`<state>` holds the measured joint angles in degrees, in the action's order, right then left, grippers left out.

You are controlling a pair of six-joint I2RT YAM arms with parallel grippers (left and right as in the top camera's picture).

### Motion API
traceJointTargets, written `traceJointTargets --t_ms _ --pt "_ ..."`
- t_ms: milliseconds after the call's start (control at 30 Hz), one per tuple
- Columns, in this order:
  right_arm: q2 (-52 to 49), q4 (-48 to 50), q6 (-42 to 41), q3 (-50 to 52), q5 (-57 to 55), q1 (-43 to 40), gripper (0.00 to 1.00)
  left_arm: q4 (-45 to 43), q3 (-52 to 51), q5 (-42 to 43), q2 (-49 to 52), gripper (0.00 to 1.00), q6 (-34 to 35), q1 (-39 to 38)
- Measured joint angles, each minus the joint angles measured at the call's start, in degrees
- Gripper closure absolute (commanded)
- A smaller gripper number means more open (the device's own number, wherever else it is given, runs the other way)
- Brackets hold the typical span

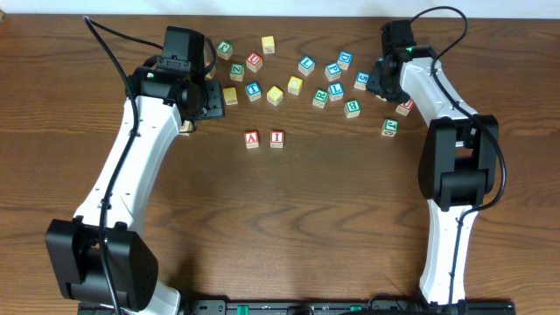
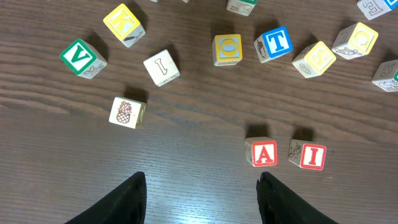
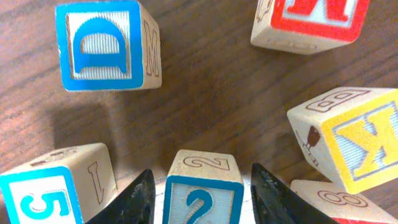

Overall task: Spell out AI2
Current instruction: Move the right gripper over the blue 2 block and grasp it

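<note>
Two blocks in line, the third between the right fingers

Both arms reach from the near edge toward the far half of the table [image 1: 306, 219]. Your left arm [image 1: 131, 166] leans up and inward. The left gripper [image 2: 202, 186] hangs above bare wood, its fingers spread with nothing between them. Your right arm [image 1: 455, 175] stretches to the back cluster and bends over at the wrist. The right gripper [image 3: 202, 175] is low at the table, fingers parted on either side of the block with the blue 2 [image 3: 202, 196], with a thin gap on each side.

From overhead, you cannot see that block or the right fingertips, because the wrist covers them. In the right wrist view, the frame edge cuts off the block's lower part.

The block with the red A [image 1: 252, 139] and the block with the red I [image 1: 276, 138] stand side by side, close but apart, in front of the scatter, with the A on the left arm's side.

Neighbours crowd the 2. A blue 5 block [image 3: 50, 193] sits just beside one finger and a yellow K block [image 3: 348, 140] beside the other. A blue-framed block [image 3: 102, 46] and a red-framed block [image 3: 308, 22] lie beyond.
</note>
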<state>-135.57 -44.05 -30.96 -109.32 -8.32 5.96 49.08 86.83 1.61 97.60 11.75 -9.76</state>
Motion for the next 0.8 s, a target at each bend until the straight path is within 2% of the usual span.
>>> traceJointTargets --t_ms 100,200,400,633,800 --pt "0.0 0.1 0.0 0.0 -0.3 0.0 0.59 0.0 0.0 0.0 0.0 0.44 0.0 0.0" --pt "0.0 0.2 0.3 0.0 -0.3 0.0 0.69 0.0 0.0 0.0 0.0 0.44 0.0 0.0" --pt "0.0 1.4 2.6 0.0 0.0 -0.1 0.83 0.0 0.0 0.0 0.0 0.44 0.0 0.0" --pt "0.0 1.3 5.9 0.0 1.0 -0.3 0.87 0.0 0.0 0.0 0.0 0.44 0.0 0.0" --pt "0.4 -0.2 10.0 0.0 3.5 -0.4 0.86 0.0 0.0 0.0 0.0 0.44 0.0 0.0"
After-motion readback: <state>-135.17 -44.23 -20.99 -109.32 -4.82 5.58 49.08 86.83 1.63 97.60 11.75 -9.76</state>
